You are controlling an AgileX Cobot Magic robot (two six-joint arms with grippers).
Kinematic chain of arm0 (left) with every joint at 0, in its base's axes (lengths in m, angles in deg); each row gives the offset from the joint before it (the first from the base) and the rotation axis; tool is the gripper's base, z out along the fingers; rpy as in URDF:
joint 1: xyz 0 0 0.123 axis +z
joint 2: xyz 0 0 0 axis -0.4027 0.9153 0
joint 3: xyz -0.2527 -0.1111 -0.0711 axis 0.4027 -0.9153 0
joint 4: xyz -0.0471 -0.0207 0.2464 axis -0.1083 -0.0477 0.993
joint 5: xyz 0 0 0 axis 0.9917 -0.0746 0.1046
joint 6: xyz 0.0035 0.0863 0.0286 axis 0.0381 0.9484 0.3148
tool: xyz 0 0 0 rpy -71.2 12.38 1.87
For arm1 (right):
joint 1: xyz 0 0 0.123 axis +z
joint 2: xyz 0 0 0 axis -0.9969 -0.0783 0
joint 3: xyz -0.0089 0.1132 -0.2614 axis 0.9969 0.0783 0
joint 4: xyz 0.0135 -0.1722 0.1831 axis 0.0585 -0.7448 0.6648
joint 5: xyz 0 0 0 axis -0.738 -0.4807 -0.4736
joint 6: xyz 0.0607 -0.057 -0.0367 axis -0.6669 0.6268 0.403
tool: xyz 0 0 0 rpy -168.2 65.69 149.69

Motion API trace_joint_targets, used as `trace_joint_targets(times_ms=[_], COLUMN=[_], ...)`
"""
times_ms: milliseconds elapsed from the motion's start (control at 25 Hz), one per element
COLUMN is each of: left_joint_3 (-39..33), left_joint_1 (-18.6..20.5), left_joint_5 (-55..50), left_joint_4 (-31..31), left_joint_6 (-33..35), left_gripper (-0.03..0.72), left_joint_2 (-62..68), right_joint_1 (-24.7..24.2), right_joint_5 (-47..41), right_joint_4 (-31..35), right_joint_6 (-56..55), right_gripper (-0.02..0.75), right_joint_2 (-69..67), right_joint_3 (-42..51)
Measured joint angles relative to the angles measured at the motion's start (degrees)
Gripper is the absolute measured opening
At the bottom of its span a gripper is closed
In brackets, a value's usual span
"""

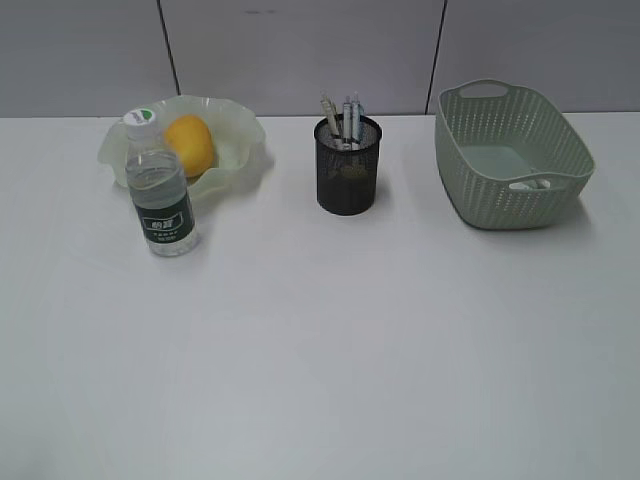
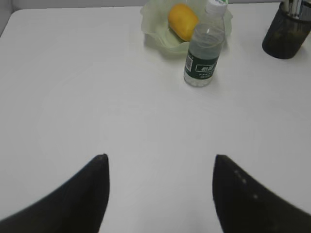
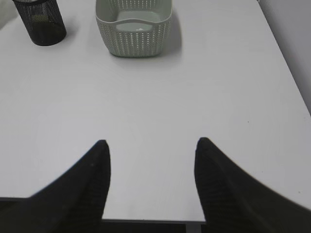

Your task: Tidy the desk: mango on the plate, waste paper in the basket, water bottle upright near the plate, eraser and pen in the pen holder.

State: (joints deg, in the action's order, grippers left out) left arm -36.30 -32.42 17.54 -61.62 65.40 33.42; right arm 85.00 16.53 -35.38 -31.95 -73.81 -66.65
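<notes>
The yellow-orange mango point(image 1: 190, 145) lies in the ruffled green plate point(image 1: 240, 128). Right in front of the plate the water bottle point(image 1: 160, 200) stands upright with its white cap on. The black mesh pen holder point(image 1: 347, 165) has pens point(image 1: 345, 115) sticking out of it. A greenish shape shows through its mesh, and I cannot tell whether that is the eraser. In the basket point(image 1: 510, 155) a small white bit of waste paper point(image 3: 141, 29) rests on the floor. My left gripper point(image 2: 160, 158) is open over bare table, well short of the bottle point(image 2: 204, 48). My right gripper point(image 3: 151, 141) hangs open at the table's near edge.
The white table ends at a grey wall behind the objects. Its right edge point(image 3: 286, 73) and near edge point(image 3: 150, 221) show in the right wrist view. Neither arm appears in the exterior view.
</notes>
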Motion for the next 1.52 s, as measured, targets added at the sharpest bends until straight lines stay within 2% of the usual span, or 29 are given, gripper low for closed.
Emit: trace_joint_targets(times_ms=[120,400,960,1080,1200,1280,1400,1520], left_joint_3=[-1.3,-3.1,-3.2,-3.2,-3.2,-3.2,-3.2,-3.2], left_joint_1=[0.0,0.0,0.0,0.0,0.0,0.0,0.0,0.0], left_joint_5=[-1.6,-3.6,-4.0,-4.0,-4.0,-4.0,-4.0,-4.0], left_joint_4=[0.2,0.2,0.1,0.1,0.2,0.2,0.2,0.2], left_joint_6=[3.0,3.8,3.8,3.8,3.7,3.7,3.6,3.6], left_gripper=[0.506,0.498,0.463,0.503,0.614,0.661,0.663,0.629], left_joint_2=[-4.0,-11.2,-11.7,-11.7,-11.7,-11.7,-11.7,-11.7], right_joint_1=[0.0,0.0,0.0,0.0,0.0,0.0,0.0,0.0], right_joint_5=[0.0,0.0,0.0,0.0,0.0,0.0,0.0,0.0], right_joint_4=[0.0,-0.1,0.0,0.0,0.0,0.0,0.0,0.0], right_joint_6=[0.0,0.0,0.0,0.0,0.0,0.0,0.0,0.0], right_gripper=[0.445,0.445,0.445,0.445,0.445,0.445,0.445,0.445], right_joint_2=[0.0,0.0,0.0,0.0,0.0,0.0,0.0,0.0], right_joint_3=[0.0,0.0,0.0,0.0,0.0,0.0,0.0,0.0])
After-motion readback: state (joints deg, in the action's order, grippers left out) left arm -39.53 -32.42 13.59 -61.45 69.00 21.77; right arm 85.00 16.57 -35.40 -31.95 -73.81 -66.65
